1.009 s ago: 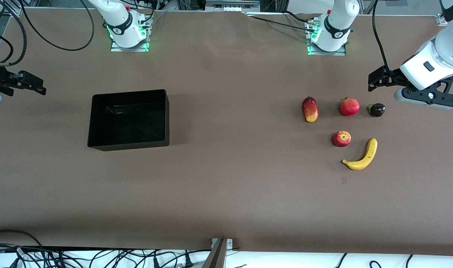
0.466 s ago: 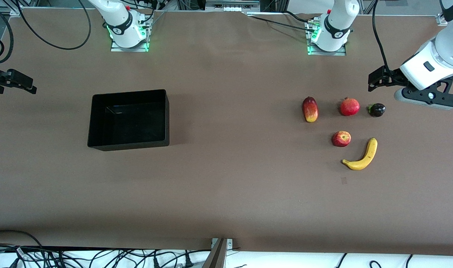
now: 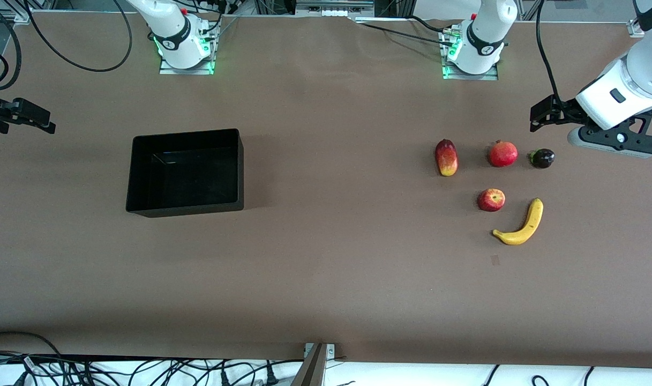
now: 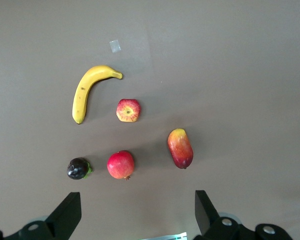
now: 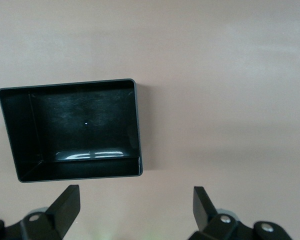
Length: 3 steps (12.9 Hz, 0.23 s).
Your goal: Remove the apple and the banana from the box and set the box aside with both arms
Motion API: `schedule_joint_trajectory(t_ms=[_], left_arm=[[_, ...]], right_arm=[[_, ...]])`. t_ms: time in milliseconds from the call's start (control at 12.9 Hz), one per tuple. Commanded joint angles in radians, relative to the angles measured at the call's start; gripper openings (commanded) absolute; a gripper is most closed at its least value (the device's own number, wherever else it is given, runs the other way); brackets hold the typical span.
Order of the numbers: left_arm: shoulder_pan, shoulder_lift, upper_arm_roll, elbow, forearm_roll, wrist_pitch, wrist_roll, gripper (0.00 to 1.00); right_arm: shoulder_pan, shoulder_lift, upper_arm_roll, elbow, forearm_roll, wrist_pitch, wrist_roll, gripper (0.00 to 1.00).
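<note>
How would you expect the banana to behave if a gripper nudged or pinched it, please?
The banana lies flat on its curved side, so a nudge would probably pivot or slide it rather than roll it. Its skin looks smooth, so a pinch may slip toward the tapered ends. It looks rigid, though that is uncertain.

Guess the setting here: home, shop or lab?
Most likely a robotics lab bench: two arm bases bolted to a brown table, loose cables along its edge, and staged props, a black box, an apple and a banana.

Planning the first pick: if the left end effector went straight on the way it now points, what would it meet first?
Probably bare table, not fruit. The open left end effector looks down just short of the purple fruit and crowned red fruit; depth is unclear.
</note>
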Motion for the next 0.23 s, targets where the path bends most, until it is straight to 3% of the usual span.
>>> schedule_joint_trajectory(t_ms=[0,155], left_arm=[[0.008,0.01,-0.005,0.026,-0.014,-0.019,-0.009,1.0],[0.008,0.01,-0.003,0.025,-0.016,-0.019,-0.009,1.0]], right_arm=[[-0.007,-0.01,0.008,0.009,0.02,-0.02,0.012,1.0],[-0.008,-0.012,0.008,0.009,0.02,-0.02,0.012,1.0]])
